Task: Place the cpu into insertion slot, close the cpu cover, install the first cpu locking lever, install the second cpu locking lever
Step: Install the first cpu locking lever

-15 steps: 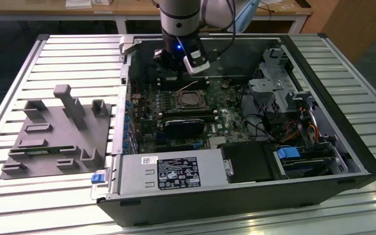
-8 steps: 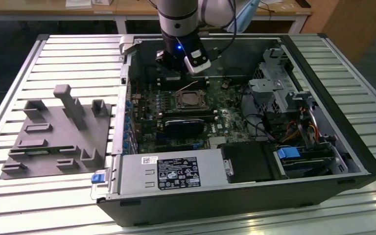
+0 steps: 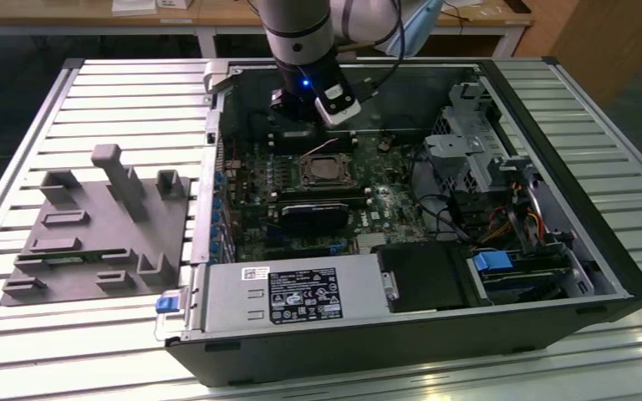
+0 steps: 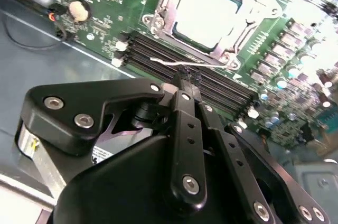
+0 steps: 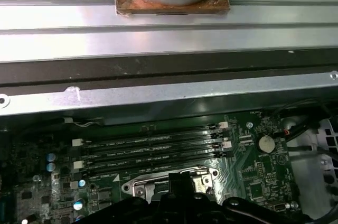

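A: Nearest, at the front edge of the open computer case point(image 3: 410, 344)?
B: Silver power supply point(image 3: 298, 296), label up. Just beyond, on the motherboard point(image 3: 394, 209), a black heatsink block point(image 3: 312, 215).
A: And past that?
B: Insertion slot point(image 3: 304, 177), mid-board, with the cpu point(image 4: 208, 12) seated inside, pale top glaring in the second wrist view. Cpu cover point(image 4: 161, 2) down flat, framing the chip through its window.
A: Levers?
B: One thin wire lever point(image 4: 163, 63), sticking up at a slant from the socket's edge.
A: Gripper point(image 4: 186, 78)?
B: Over the board's far side, tips right at that wire. Fingers drawn together, no gap visible. Not clamped on the wire.
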